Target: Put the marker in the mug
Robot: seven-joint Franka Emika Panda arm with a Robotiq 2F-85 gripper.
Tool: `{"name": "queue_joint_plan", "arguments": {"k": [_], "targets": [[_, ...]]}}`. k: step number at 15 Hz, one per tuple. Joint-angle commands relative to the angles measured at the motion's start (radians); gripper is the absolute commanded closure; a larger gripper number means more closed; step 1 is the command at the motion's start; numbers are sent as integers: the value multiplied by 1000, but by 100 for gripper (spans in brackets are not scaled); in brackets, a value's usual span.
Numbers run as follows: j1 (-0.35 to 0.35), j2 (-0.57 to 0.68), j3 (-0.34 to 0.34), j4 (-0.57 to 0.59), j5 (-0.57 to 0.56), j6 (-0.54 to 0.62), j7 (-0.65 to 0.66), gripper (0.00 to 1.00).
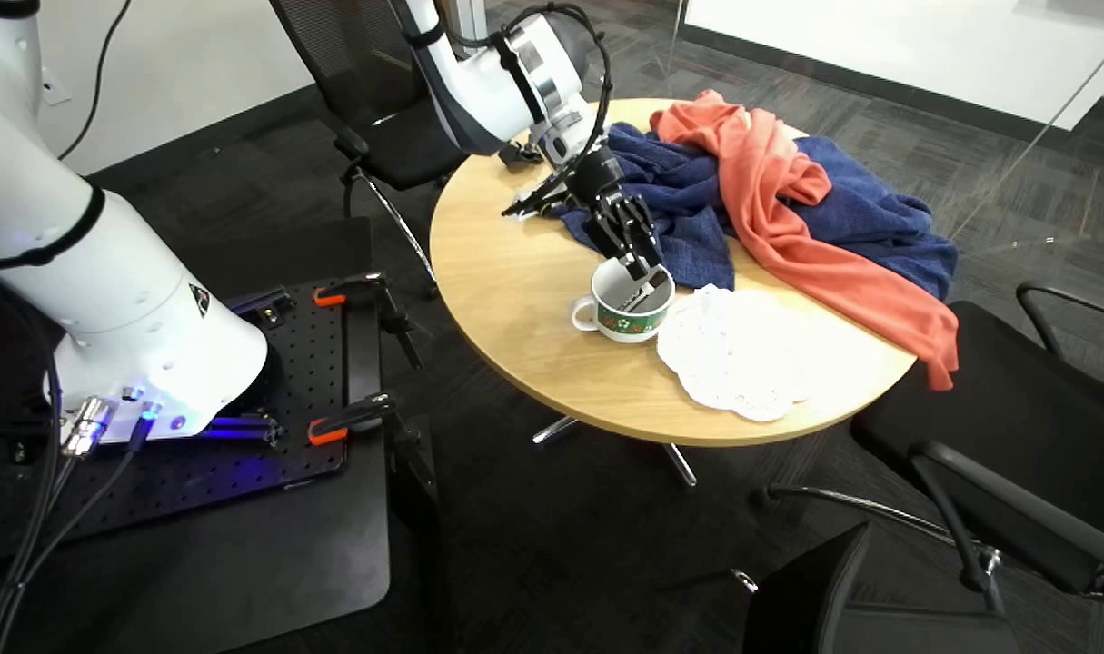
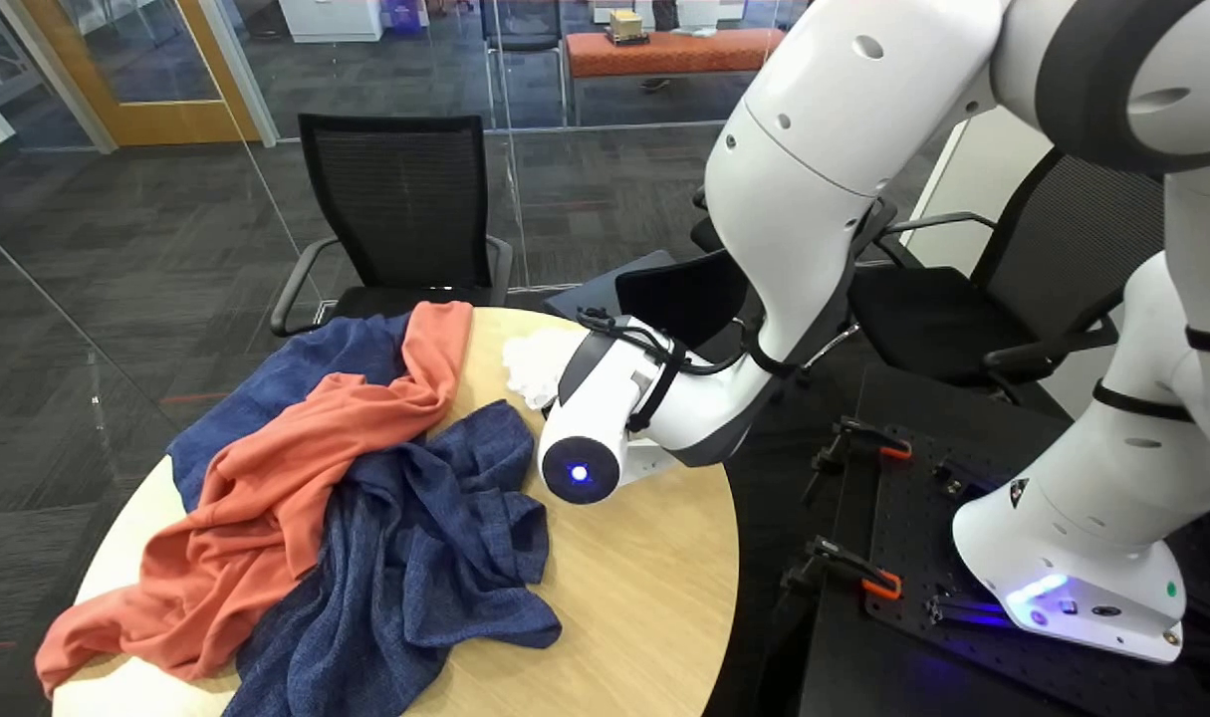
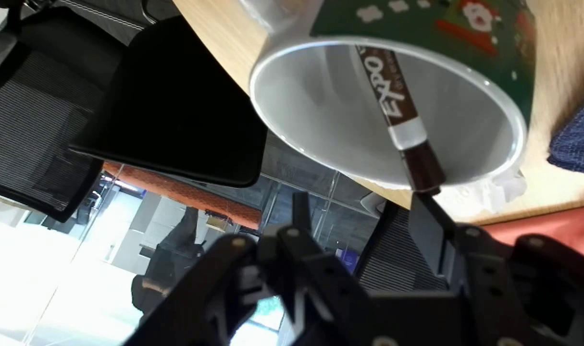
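The mug [image 1: 631,325] is white with a green band and stands upright on the round table. In the wrist view the mug [image 3: 301,101] shows its white inside. The marker [image 1: 641,296] is inside the mug, leaning, with its dark cap end at the rim. In the wrist view the marker [image 3: 392,101] shows its Expo label. My gripper [image 1: 644,265] is just above the mug's rim. In the wrist view the gripper's [image 3: 359,197] fingers are apart with nothing between them. One fingertip is at the marker's cap end; I cannot tell if they touch. The arm hides the mug in an exterior view.
A white lacy doily [image 1: 738,354] lies beside the mug. A navy cloth [image 1: 674,232] and an orange cloth [image 1: 760,182] are bunched on the table [image 1: 488,263]. A dark lump [image 1: 518,156] sits near the table's edge. Chairs stand around the table.
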Motion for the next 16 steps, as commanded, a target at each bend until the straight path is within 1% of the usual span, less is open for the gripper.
{"name": "queue_joint_plan", "arguments": {"k": [1,2,3,6,10,12,13,16], "targets": [[-20,-89,24,-42,-9,-19,47,10],[-23,-115,25,-52,-7,-17,50,2],[-28,-140,25,-58,-4,-14,45,0],[-49,-212,25,-78,7,5,27,0],[-72,-275,23,-100,6,18,18,0],[-82,-289,24,-111,6,27,-12,0],[-70,-243,24,-69,0,-1,10,0],[-76,-254,25,-83,0,2,8,0]]}}
